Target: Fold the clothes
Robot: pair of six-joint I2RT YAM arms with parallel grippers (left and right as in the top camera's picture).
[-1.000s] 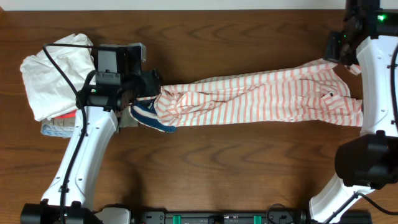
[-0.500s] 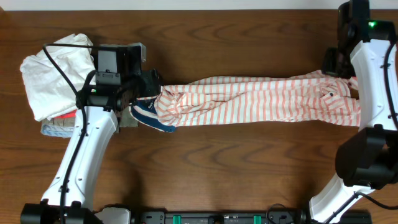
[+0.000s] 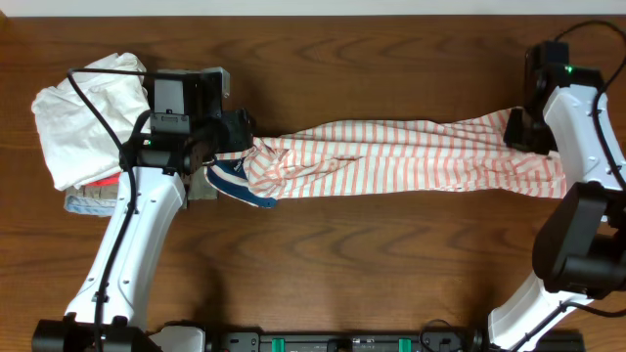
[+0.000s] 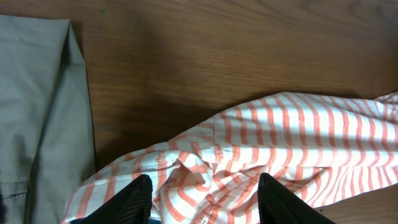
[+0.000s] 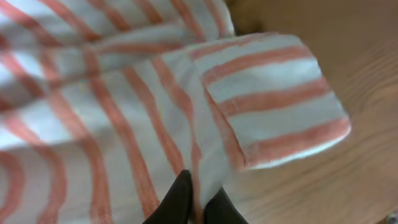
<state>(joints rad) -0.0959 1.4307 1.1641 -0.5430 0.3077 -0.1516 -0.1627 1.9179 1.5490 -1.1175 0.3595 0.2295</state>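
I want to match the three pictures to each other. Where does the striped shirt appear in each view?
Overhead: the striped shirt stretches across the middle of the table, from the left gripper to the right gripper.
Left wrist: it fills the lower right, bunched between the fingers.
Right wrist: it covers most of the picture, with the cuff on the right.
Shared landmark: the brown wooden table.

We see the shirt (image 3: pixel 391 158) stretched across the counter (image 3: pixel 372 274) between our left gripper (image 4: pixel 199 202) and right gripper (image 5: pixel 196 202); a garment pile (image 3: pixel 83 117) lies beyond our left gripper.
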